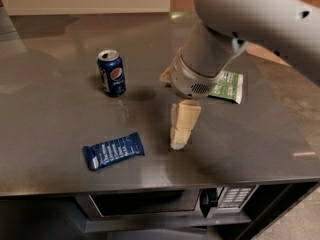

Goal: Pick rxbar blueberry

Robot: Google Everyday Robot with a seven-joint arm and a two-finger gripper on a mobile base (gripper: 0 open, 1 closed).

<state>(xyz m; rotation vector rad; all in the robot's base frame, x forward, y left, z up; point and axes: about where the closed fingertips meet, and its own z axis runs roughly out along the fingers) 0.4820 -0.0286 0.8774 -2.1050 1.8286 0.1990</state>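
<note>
The rxbar blueberry point(113, 150) is a flat dark-blue wrapper with white text. It lies flat near the front edge of the grey table point(55, 119), left of centre. My gripper point(179, 143) hangs point-down from the big grey arm point(215, 44) over the middle of the table. It is to the right of the bar, apart from it by about the bar's own length, and holds nothing.
A blue Pepsi can point(112, 73) stands upright behind the bar. A green chip bag point(227, 86) lies at the right, partly hidden by the arm. A microwave point(150, 201) sits under the table's front edge.
</note>
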